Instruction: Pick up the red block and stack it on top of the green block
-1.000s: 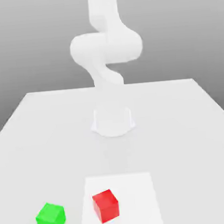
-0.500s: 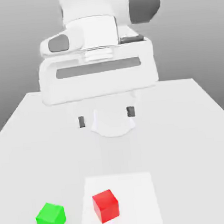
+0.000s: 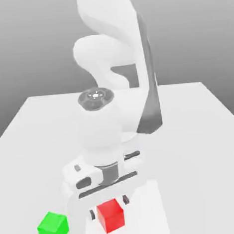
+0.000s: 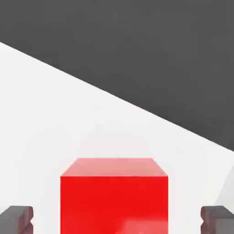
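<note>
On the exterior view's left, the green block (image 3: 53, 228) sits alone on the white table (image 3: 200, 131), apart from the arm. Just to its right, the red block (image 3: 110, 215) rests on a paler square patch (image 3: 150, 216). The gripper (image 3: 109, 207) hangs right over it, fingers (image 4: 16, 218) spread wide on either side, not touching its faces.

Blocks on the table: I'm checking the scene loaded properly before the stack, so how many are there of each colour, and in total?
Red: 1, the red block, sitting between the open fingers of the gripper.
Green: 1, the green block, apart from it toward the exterior view's left, on the table.
Total: 2 blocks.
</note>
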Controlling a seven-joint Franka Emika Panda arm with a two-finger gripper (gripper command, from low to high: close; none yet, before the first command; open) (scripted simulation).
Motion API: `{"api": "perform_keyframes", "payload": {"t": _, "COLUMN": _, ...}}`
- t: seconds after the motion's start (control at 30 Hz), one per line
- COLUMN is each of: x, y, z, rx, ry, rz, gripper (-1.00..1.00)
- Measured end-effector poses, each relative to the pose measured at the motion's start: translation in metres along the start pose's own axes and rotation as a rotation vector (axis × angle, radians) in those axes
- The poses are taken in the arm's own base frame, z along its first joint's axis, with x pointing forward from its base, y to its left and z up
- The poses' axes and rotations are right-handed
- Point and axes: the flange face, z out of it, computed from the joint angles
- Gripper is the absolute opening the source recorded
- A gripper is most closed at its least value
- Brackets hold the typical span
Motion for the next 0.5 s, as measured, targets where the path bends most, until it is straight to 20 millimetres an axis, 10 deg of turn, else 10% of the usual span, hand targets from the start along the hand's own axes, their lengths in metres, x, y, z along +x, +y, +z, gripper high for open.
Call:
{"api": "perform_keyframes", "payload": {"t": 0.2, "x": 0.0, "y": 0.0, "z": 0.0, "rx": 0.0, "ry": -0.001, "rz": -0.001, "gripper": -1.0}}
{"api": "perform_keyframes", "payload": {"t": 0.37, "x": 0.0, "y": 0.0, "z": -0.051, "rx": 0.0, "ry": -0.001, "rz": 0.0, "gripper": -1.0}}
{"api": "perform_keyframes", "payload": {"t": 0.5, "x": 0.04, "y": 0.077, "z": -0.083, "rx": 0.0, "ry": -0.003, "rz": 0.248, "gripper": -1.0}}
